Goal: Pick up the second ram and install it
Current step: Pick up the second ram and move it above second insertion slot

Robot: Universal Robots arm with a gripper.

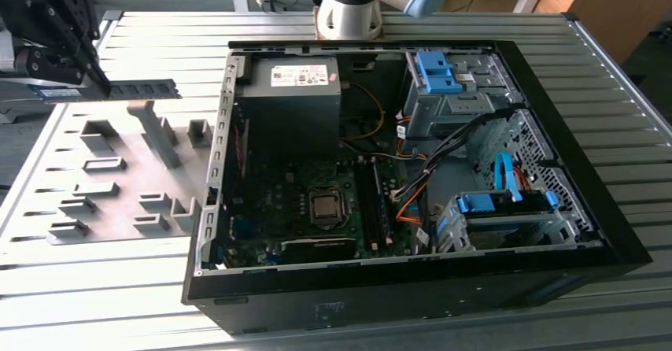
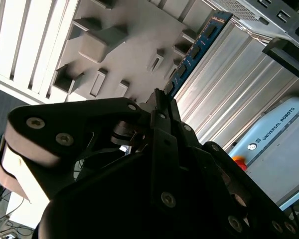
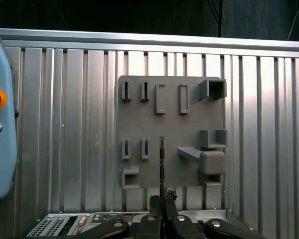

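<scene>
our gripper (image 3: pixel 162 198) sits clamped on the second ram (image 1: pixel 126 90), holding it level above the grey fixture plate (image 1: pixel 137 174), beside the open computer case (image 1: pixel 588 233).

Open computer case (image 1: pixel 420 308) beside grey fixture plate (image 1: pixel 134 179) — slatted metal table (image 1: pixel 157 44)

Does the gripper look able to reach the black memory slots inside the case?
Likely yes: the case lies open, nothing covers the memory slots, though orange cables run close beside. The gripper holds the second ram.

Ribbed metal table (image 1: pixel 105 288), grey fixture plate (image 1: pixel 131 179) toward the exterior view's left, open black computer case (image 1: pixel 420 296) beside it
</scene>
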